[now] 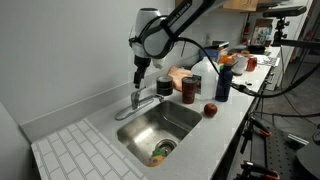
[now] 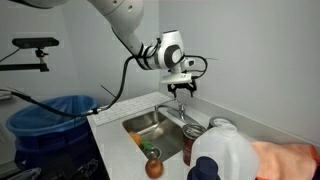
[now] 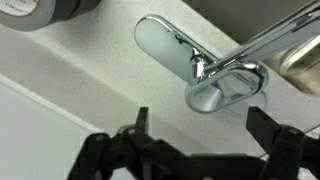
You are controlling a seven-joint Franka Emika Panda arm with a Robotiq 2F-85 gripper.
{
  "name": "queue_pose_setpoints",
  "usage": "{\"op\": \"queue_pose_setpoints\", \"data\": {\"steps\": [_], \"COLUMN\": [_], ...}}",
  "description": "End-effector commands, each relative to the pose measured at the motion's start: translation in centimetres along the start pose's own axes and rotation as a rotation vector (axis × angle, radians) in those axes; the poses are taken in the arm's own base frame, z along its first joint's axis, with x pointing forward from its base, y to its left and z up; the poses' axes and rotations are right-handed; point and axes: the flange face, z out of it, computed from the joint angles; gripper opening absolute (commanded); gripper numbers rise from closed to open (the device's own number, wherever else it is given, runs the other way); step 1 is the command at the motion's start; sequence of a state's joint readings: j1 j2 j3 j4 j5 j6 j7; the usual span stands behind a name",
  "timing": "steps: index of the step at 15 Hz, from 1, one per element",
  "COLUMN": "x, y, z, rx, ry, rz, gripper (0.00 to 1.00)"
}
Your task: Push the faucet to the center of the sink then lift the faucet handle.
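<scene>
The chrome faucet (image 1: 138, 101) stands at the back rim of the steel sink (image 1: 185, 117), with its spout angled toward one end of the basin. It also shows in an exterior view (image 2: 180, 112). In the wrist view its flat lever handle (image 3: 165, 42) lies down on the round base, and the spout (image 3: 275, 28) runs off to the upper right. My gripper (image 1: 141, 70) hangs just above the faucet, also seen in an exterior view (image 2: 181, 89). In the wrist view the gripper (image 3: 200, 118) is open and empty, with a finger on each side of the faucet base.
A dark can (image 1: 190, 88), a blue bottle (image 1: 222, 80) and a red apple (image 1: 210, 110) crowd the counter beside the sink. Colourful items lie by the drain (image 1: 160, 152). A white jug (image 2: 225, 155) stands near the camera. A blue bin (image 2: 50, 115) stands beyond the counter.
</scene>
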State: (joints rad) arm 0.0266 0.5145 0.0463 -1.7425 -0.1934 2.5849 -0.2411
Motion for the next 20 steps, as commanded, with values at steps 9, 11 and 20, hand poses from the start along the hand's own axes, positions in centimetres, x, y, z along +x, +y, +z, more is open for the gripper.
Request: {"op": "queue_pose_setpoints", "data": {"steps": [9, 11, 20], "x": [-1.4, -1.4, -1.3], "y": [1.6, 1.7, -0.5], "z": [0.6, 0.5, -1.0], "rx": [0.007, 0.017, 0.079], "ry": [-0.157, -0.168, -0.114], "rz": [0.023, 0.027, 0.012], "gripper": [1.0, 1.0, 1.0]}}
